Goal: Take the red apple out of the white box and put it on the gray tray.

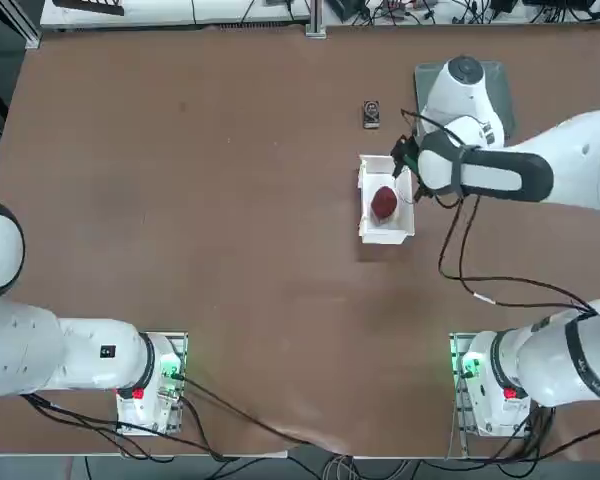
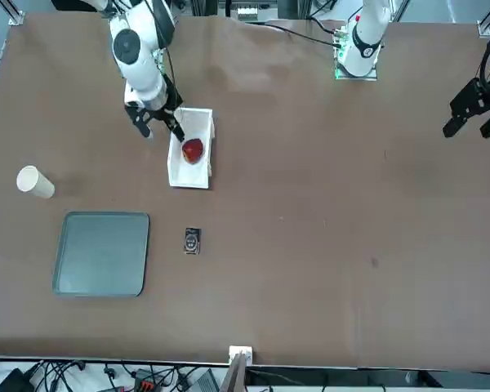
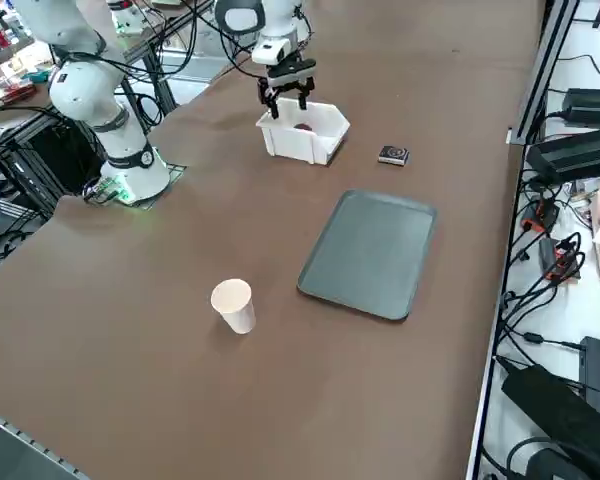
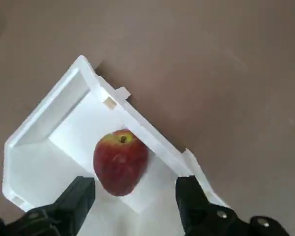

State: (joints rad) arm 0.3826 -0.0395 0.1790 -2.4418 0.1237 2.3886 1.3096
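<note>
Right gripper's jaws [image 4: 135, 189] nearest the wrist cam: spread wide apart, nothing held, just above the white box [image 4: 44, 123]. Red apple [image 4: 121, 162] lies in the box, near one long wall, w/ its stem end showing; not in the grip. Gray tray [image 2: 102, 254] sits flat on the tabletop [image 2: 310, 245], well apart from the box, bare. Pale paper cup [image 3: 234, 305] upright beside tray; small dark gadget [image 2: 192, 241] between box & tray, off to one side.

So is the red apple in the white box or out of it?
In: the red apple sits inside the low walls of the white box.
</note>
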